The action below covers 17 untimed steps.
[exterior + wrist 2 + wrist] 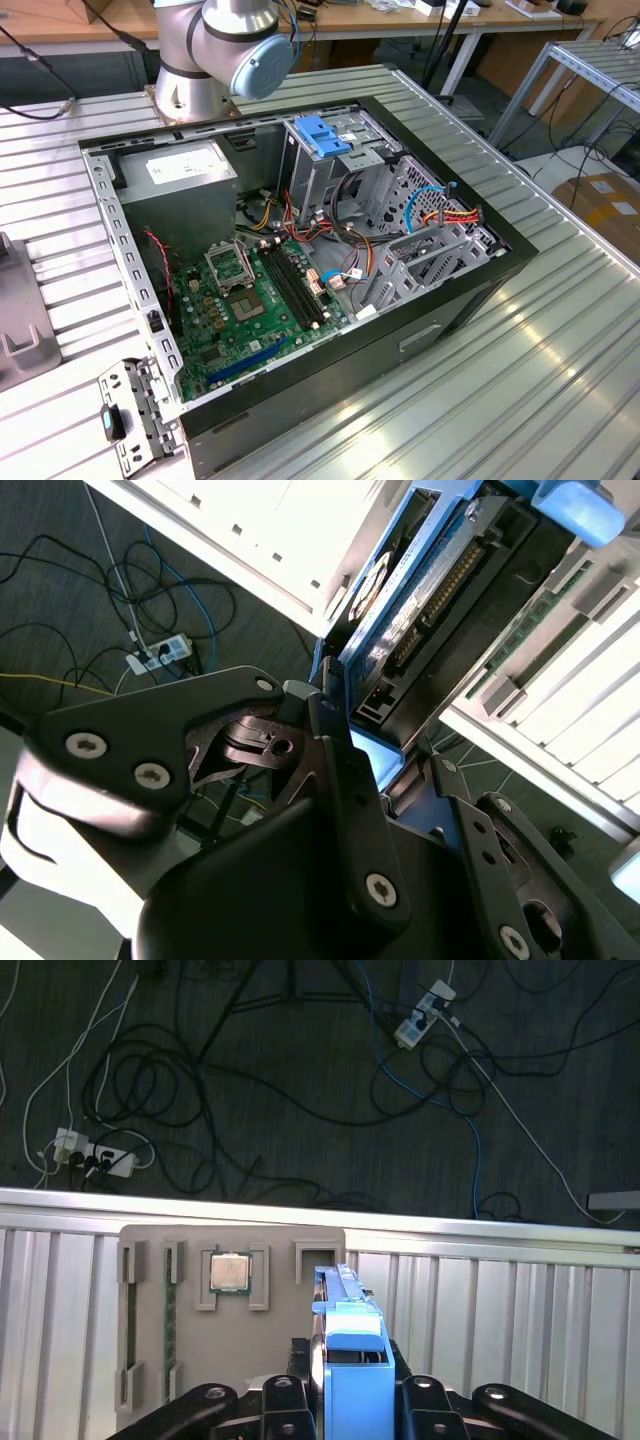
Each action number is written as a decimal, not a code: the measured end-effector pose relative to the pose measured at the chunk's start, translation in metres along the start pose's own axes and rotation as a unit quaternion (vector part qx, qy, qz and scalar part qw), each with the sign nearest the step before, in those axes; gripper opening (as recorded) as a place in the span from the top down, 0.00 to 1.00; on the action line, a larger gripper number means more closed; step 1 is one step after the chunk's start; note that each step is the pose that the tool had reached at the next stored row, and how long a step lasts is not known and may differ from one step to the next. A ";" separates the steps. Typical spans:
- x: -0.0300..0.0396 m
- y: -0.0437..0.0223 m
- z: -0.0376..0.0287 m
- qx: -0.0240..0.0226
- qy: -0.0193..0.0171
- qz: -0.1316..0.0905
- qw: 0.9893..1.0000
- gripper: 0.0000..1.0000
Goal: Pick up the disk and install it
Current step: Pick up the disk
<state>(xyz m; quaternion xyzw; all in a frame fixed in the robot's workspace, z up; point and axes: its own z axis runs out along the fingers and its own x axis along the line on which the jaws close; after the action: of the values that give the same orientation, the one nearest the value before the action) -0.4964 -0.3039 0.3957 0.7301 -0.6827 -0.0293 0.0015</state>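
In both wrist views the disk (348, 1345) (425, 590) stands on edge between my black fingers: a grey-metal drive with a connector row, framed by a light-blue carrier. My gripper (350, 1392) (375, 752) is shut on the carrier's near end, one finger (335, 750) pressed against its side. The disk hangs over the ribbed metal table, beside a grey parts holder (150, 1300). In the exterior view the open computer case (480, 290) lies on the table, its drive cage (340, 165) at the far end.
The parts holder carries a processor chip (232, 1272) and a memory stick (170, 1330). A bright-blue latch (322, 135) tops the drive cage. The arm's base (200, 70) stands behind the case. Cables and power strips (100, 1160) lie on the floor past the table edge.
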 end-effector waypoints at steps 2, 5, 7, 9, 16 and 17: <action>0.0000 0.0000 -0.0008 0.000 0.000 0.000 1.000 0.63; -0.0001 0.0001 -0.0020 0.000 0.000 0.000 1.000 0.63; -0.0001 0.0001 -0.0028 0.000 0.000 0.000 1.000 0.63; -0.0002 0.0001 -0.0037 0.000 0.000 0.000 1.000 0.63; -0.0003 0.0002 -0.0067 0.000 0.000 0.000 1.000 0.63; -0.0003 0.0003 -0.0071 0.000 0.000 0.000 1.000 0.63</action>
<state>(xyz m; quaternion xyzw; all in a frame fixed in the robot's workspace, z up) -0.4963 -0.3039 0.4027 0.7301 -0.6827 -0.0295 0.0013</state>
